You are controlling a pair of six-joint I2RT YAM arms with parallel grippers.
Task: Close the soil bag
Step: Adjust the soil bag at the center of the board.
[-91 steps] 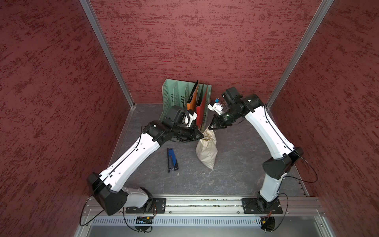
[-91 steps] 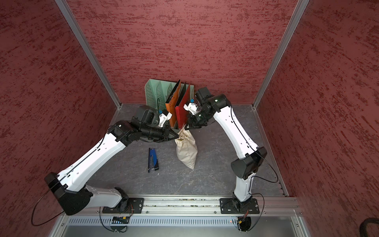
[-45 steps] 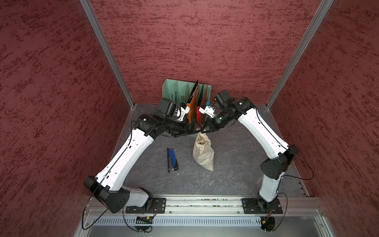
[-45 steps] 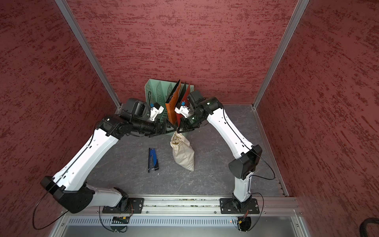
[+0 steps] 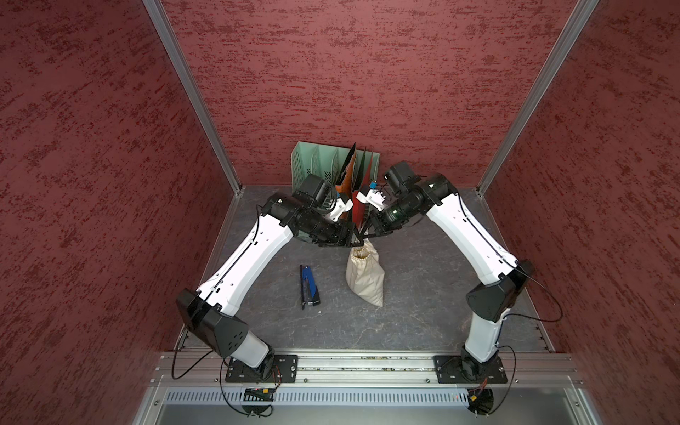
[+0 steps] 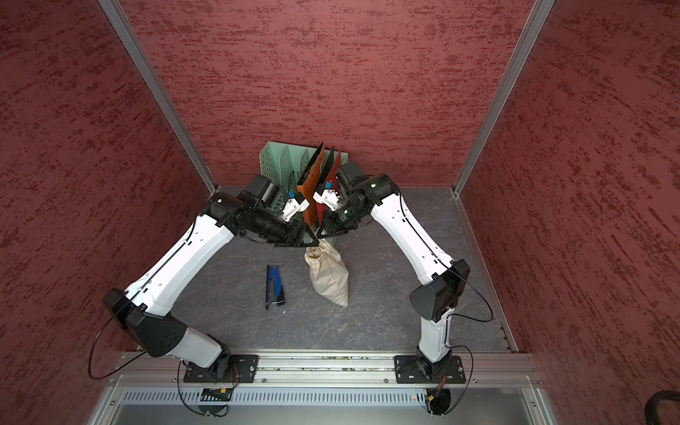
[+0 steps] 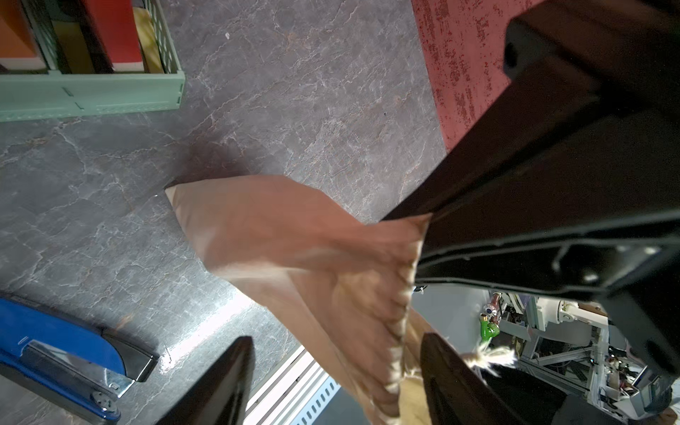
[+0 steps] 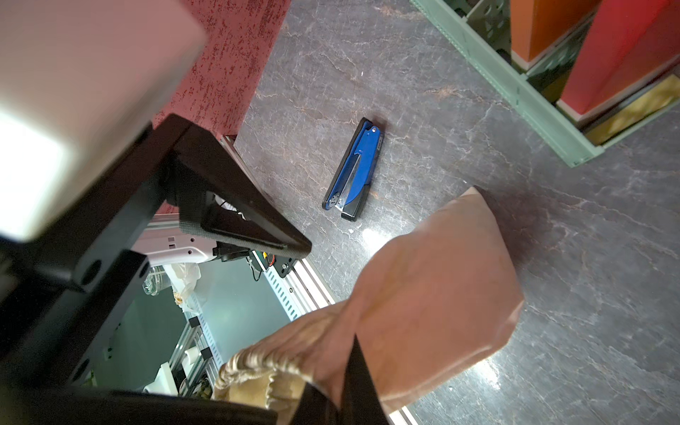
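Observation:
The soil bag is a cream cloth sack standing tilted on the grey floor, its gathered neck up under both grippers. My left gripper is open, its fingers apart on either side of the neck. The right gripper is shut at the neck of the soil bag; whether it pinches cloth or cord is hidden. A frayed cord end shows past one left finger.
A blue stapler lies left of the bag. A green file rack with orange and red folders stands against the back wall, just behind both wrists. Red walls close in three sides.
My left gripper was shut at the bag's neck, then opened and drew back a little; now it is at the neck again with jaws apart. Bag and right gripper shifted slightly left.

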